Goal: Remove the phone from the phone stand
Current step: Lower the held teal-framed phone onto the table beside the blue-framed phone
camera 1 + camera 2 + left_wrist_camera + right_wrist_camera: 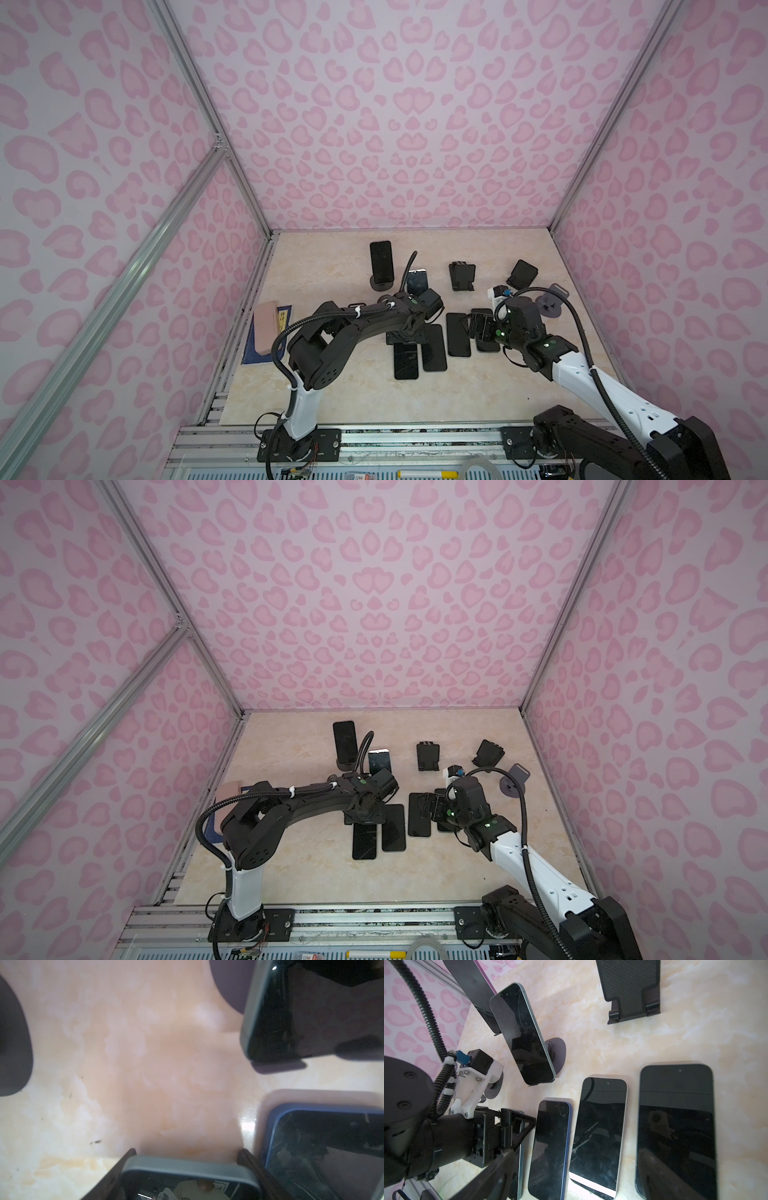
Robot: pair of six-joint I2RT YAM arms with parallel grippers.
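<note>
The phone (190, 1180), pinched by the left gripper (187, 1153) low over the table (145, 1064) and clear of the empty stand (462, 276), could be knocked against the blue-edged phone (324, 1147) just beside it if released crooked; the right gripper (477, 326) is spread and empty.

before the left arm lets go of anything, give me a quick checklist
1. left gripper shut on grey-edged phone: ok
2. that phone flat on the table: cannot tell
3. gap to the blue-edged phone: ok
4. right gripper open, holding nothing: ok
5. all phones removed: not ok, back phone and second phone sit propped on stands
</note>
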